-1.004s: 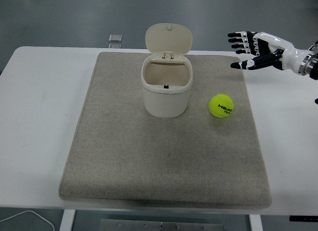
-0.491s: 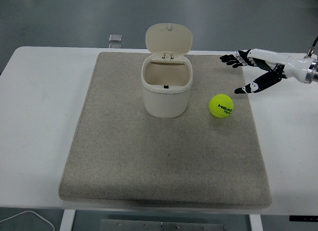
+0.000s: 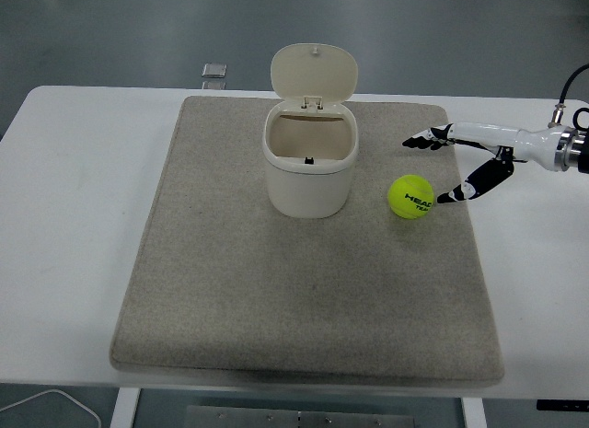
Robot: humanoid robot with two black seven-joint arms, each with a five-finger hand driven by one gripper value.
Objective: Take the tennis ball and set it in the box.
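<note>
A yellow tennis ball (image 3: 410, 196) lies on the grey mat (image 3: 304, 290), right of the box. The box (image 3: 308, 161) is a cream bin with its lid flipped up and open, standing at the mat's back middle. My right hand (image 3: 434, 168) comes in from the right edge, fingers spread open and empty. Its fingers reach over the ball's far side and its thumb points at the ball's right side, just apart from it. The left arm is out of view.
The white table (image 3: 74, 216) extends left and right of the mat. A small dark object (image 3: 213, 71) lies at the table's back edge. A white cable (image 3: 55, 402) shows below the table at bottom left.
My right hand has come down and leftward from the back right of the mat toward the ball and turned edge-on, its fingers and thumb now near the ball. The ball and box have not moved.
</note>
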